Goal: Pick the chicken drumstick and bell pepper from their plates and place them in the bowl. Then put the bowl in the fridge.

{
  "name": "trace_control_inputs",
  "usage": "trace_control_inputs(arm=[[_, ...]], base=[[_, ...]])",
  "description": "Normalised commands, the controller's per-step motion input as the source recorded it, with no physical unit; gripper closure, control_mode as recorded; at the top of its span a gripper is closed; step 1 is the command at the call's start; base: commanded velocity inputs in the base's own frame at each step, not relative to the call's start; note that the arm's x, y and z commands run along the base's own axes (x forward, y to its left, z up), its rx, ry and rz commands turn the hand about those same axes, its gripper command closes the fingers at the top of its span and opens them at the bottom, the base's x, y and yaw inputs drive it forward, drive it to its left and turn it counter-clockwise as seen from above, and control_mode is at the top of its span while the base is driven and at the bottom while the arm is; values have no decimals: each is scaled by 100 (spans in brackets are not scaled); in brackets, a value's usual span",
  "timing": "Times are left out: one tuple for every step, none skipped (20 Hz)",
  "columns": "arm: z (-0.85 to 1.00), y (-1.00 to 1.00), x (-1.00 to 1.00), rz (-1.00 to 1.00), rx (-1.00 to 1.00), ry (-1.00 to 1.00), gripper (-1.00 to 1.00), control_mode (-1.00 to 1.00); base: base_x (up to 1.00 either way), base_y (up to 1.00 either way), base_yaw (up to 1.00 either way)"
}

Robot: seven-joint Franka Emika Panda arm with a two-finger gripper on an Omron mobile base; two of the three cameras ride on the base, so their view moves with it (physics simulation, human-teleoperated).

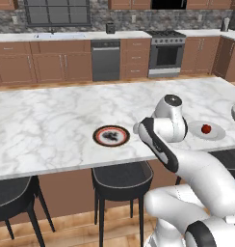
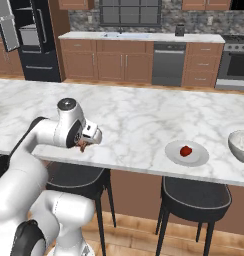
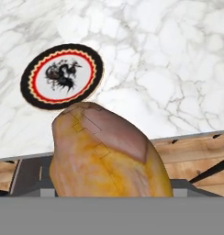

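I've got the chicken drumstick (image 3: 109, 153) looming huge right at the lens, golden skin with a brownish patch on top. Beyond it, the black-and-red rimmed plate (image 3: 62, 76) sits bare on the marble counter (image 3: 169, 59), near its edge. Past that edge I see wooden floor (image 3: 192, 153) and dark stool parts (image 3: 29, 174)

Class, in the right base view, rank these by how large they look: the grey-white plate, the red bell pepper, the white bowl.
1. Grey-white plate, widest.
2. White bowl, though the picture edge cuts it off, so its rank against the plate is unsure.
3. Bell pepper, clearly smallest, sitting on the plate.
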Motion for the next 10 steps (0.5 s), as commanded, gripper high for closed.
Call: trace_control_inputs(arm=[[0, -4, -8, 0, 0, 0, 100, -100], [0, 0, 0, 0, 0, 0, 100, -100], [0, 0, 0, 0, 0, 0, 100, -100], [0, 0, 0, 0, 0, 0, 100, -100], [0, 0, 0, 0, 0, 0, 100, -100], [0, 0, 0, 0, 0, 0, 100, -100], [0, 0, 0, 0, 0, 0, 100, -100], [0, 0, 0, 0, 0, 0, 100, -100], [0, 0, 0, 0, 0, 0, 100, -100], [0, 0, 0, 0, 0, 0, 100, -100]], base=[[0, 0, 0], [0, 0, 0], [0, 0, 0], [0, 0, 0], [0, 0, 0], [0, 0, 0], [0, 0, 0], [0, 0, 0], [0, 0, 0], [0, 0, 0]])
